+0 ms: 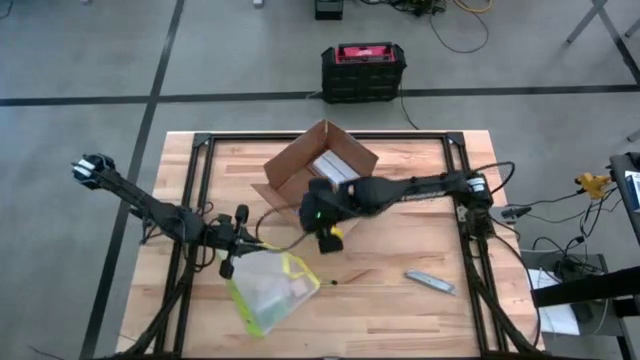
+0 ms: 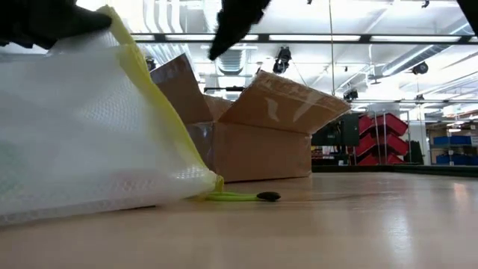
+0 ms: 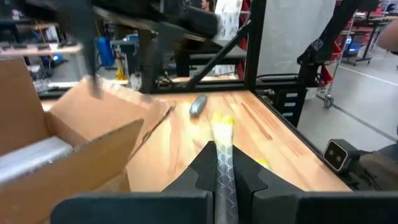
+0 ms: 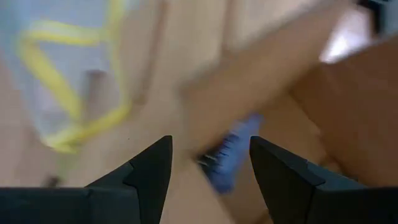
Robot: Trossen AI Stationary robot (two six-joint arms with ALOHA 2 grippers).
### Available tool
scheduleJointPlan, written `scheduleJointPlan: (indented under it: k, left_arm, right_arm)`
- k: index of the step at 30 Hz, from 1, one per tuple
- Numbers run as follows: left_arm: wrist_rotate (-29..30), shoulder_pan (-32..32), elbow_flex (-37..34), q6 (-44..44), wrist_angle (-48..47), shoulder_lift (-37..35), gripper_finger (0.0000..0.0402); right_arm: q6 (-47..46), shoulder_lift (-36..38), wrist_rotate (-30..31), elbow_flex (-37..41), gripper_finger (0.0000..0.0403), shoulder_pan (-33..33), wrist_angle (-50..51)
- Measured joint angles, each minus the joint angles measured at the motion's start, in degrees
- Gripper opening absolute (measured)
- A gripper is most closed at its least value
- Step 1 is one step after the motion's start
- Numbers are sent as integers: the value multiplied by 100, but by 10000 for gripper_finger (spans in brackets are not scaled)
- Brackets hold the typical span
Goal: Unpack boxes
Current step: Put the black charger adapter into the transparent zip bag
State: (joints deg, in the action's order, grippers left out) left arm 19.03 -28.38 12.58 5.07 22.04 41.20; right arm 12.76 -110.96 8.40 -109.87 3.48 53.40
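Cardboard carton [image 1: 322, 165] lies open, light and stiff; flap edges probably grip best.
Left gripper [image 3: 222, 163] pinches the mesh pouch [image 1: 268, 291]; right gripper [image 4: 210, 163] hangs open, empty.

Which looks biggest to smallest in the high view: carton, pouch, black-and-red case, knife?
1. Carton, flaps spread.
2. Pouch and black-and-red case: look about alike, and the case sits on the floor, farther from the camera, so unranked.
3. Knife, clearly smallest.

No lettering, label, brand or number can be read anywhere.
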Motion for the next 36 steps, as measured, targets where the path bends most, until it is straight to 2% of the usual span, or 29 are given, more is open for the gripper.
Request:
scheduleJointPlan:
  k: [4,7,9,12,13,19,27,30,35,36]
  left_arm:
    - [62,-6,0,202,-6,67,0]
    - [160,-7,-4,255,-43,77,0]
    - [178,-9,-4,255,-2,82,0]
    - [348,-7,-6,223,-20,76,0]
    - [388,-7,-7,200,-15,85,0]
    - [708,-2,-9,144,-12,87,0]
    - [880,0,-9,227,-9,63,0]
    - [910,0,-9,245,-11,53,0]
    - [911,0,-9,322,-9,49,0]
    - [913,0,-9,350,-10,49,0]
  right_arm:
    - [201,246,206,433,192,-595,180]
    - [643,471,130,841,191,-1031,372]
    - [1182,687,-502,1137,192,-1285,554]
    - [1697,811,-1828,1617,194,-1592,504]
    - [1747,797,-2024,1801,195,-1648,432]
    - [1942,642,-2092,2615,198,-1717,-371]
    - [1848,263,-2481,2701,200,-1670,-531]
    - [1821,121,-2095,2702,163,-1537,-617]
    - [2010,81,-1260,2689,35,-1243,-890]
    - [1975,96,-1155,2687,20,-1187,-993]
